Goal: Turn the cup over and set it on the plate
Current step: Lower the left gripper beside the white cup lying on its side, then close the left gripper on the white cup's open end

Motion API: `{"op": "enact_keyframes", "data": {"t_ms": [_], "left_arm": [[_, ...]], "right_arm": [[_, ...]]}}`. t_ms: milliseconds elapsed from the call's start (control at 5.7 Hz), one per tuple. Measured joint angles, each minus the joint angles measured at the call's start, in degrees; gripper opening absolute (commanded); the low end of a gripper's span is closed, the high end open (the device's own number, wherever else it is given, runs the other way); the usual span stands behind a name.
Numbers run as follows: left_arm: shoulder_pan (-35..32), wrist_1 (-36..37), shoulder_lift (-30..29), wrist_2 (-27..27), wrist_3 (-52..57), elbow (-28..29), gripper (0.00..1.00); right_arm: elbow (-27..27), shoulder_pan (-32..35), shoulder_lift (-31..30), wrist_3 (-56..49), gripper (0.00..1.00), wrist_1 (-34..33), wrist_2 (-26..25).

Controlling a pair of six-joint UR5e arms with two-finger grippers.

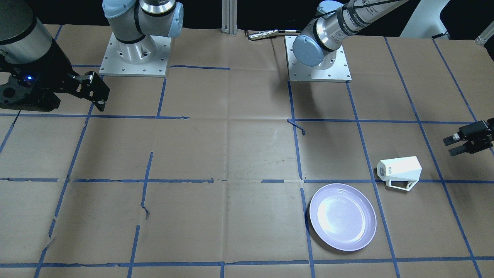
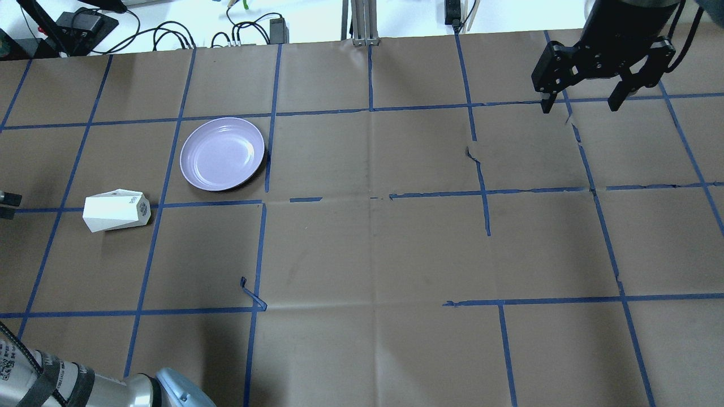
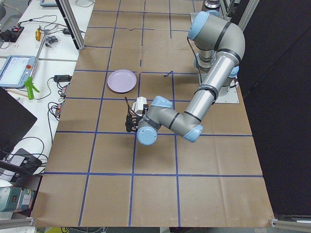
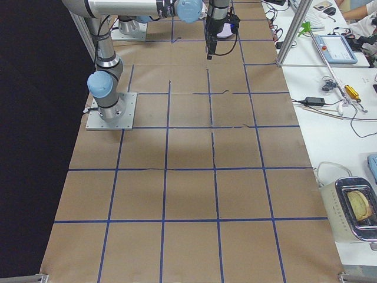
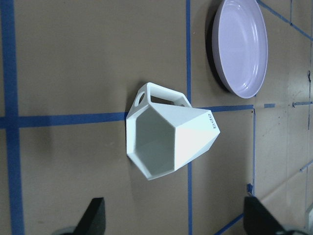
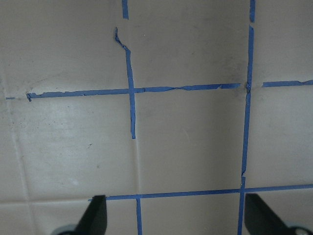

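Brown kraft paper point(image 2: 362, 254) covers the table, creased and gridded with blue tape point(image 2: 486, 209) that is torn in places. In the overhead view, at 9 o'clock on the table, the left gripper point(image 1: 450, 145) hangs low with its black fingers apart, facing the cup's open mouth. The cup point(image 2: 116, 211) is white, matte and faceted. It lies on its side across a tape line, its hexagonal rim toward that gripper and its angular loop handle on the side away from the robot. At 2 o'clock from the cup, near but apart, sits the plate point(image 2: 222, 153) — round, glossy pale lavender, with a shallow raised rim. At 2 o'clock on the table the right gripper point(image 2: 580, 105) hangs above the paper — fingers wide apart.
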Motion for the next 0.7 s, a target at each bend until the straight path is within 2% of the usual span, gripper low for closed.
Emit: {"op": "enact_keyframes", "data": {"t_ms": [351,702], "left_arm": [[-2.2,0.1,-0.9,-3.1,0.9,-2.2,0.98],[-3.6,0.3,-3.1,-3.1,2.2,-2.4,0.97]], "right_arm": [[0.0,0.0,0.0,0.0,1.00,0.0,0.0],[0.0,0.0,0.0,0.0,1.00,0.0,0.0]]}}
